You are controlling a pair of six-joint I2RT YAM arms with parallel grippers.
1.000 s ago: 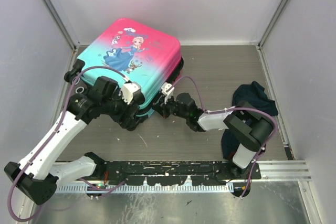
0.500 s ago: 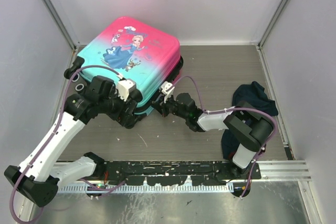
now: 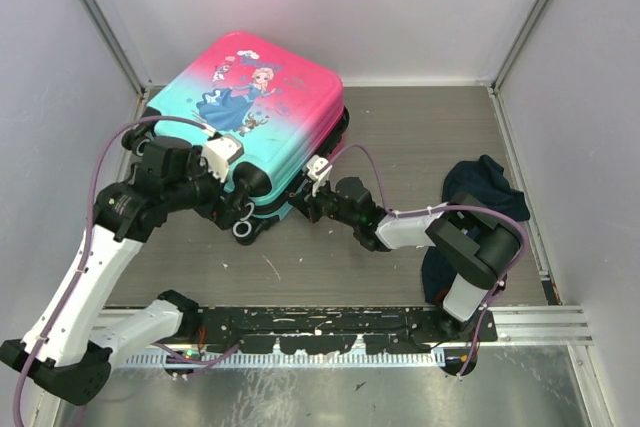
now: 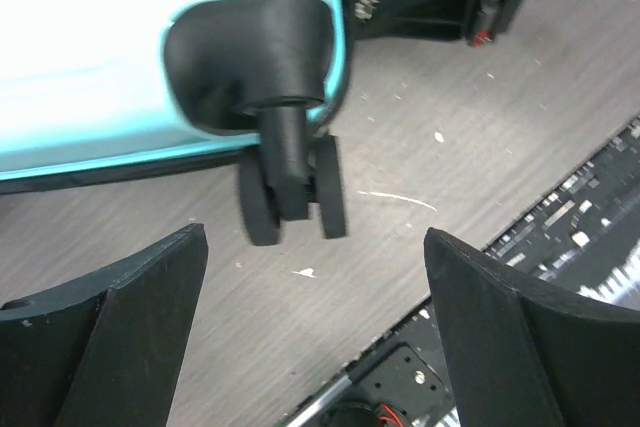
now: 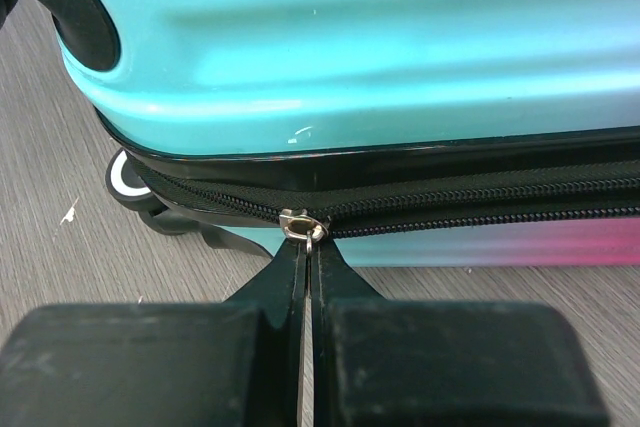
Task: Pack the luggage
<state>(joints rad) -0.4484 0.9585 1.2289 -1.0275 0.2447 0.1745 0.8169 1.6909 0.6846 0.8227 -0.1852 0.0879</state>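
The luggage (image 3: 250, 107), a pink-to-turquoise hard shell with a princess print, lies lid up at the back left. My right gripper (image 3: 303, 209) is at its near edge, shut on the metal zipper pull (image 5: 312, 235) just below the slider (image 5: 300, 222). The zipper teeth (image 5: 480, 197) are joined left of the slider and split into two rows right of it. My left gripper (image 4: 312, 247) is open and empty, with a black double wheel (image 4: 295, 192) of the luggage ahead of it. In the top view the left gripper (image 3: 238, 209) is at the luggage's near left corner.
A dark navy cloth heap (image 3: 485, 192) lies on the table at the right, beside the right arm's elbow. White walls close in the back and both sides. A black rail (image 3: 330, 327) with the arm bases runs along the near edge.
My left arm has swung left and drawn back from the luggage's near corner, so the corner wheel now shows. The right gripper and the luggage have stayed put.
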